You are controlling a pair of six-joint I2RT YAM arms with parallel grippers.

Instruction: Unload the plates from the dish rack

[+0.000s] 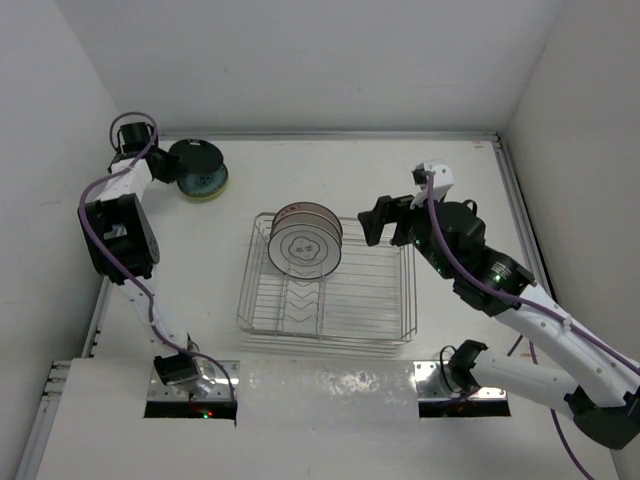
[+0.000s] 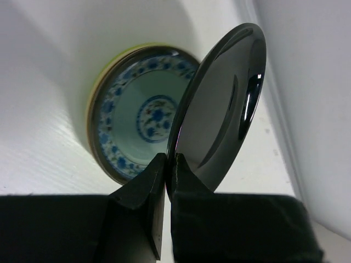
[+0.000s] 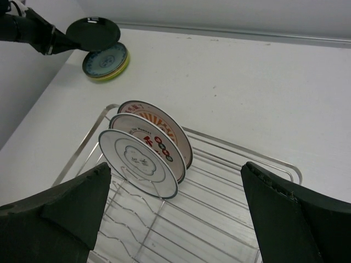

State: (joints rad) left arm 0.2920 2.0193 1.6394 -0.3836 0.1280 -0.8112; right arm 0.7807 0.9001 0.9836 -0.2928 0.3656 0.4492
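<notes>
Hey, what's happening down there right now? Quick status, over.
Left end effector shut on black plate, over the unloaded stack. Right end effector open, facing dish rack, three plates inside. Nothing blocking.

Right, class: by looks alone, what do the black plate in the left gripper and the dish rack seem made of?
The black plate: likely glazed ceramic, possibly glossy plastic; mirror-sharp highlights across its face. The dish rack: bare shiny metal wire, probably steel; thin silvery bars that glint.

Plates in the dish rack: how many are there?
3, at the dish rack's far end: grey-ringed plate in front, red-dotted plate next, orange-striped plate last. No more show behind.
</notes>
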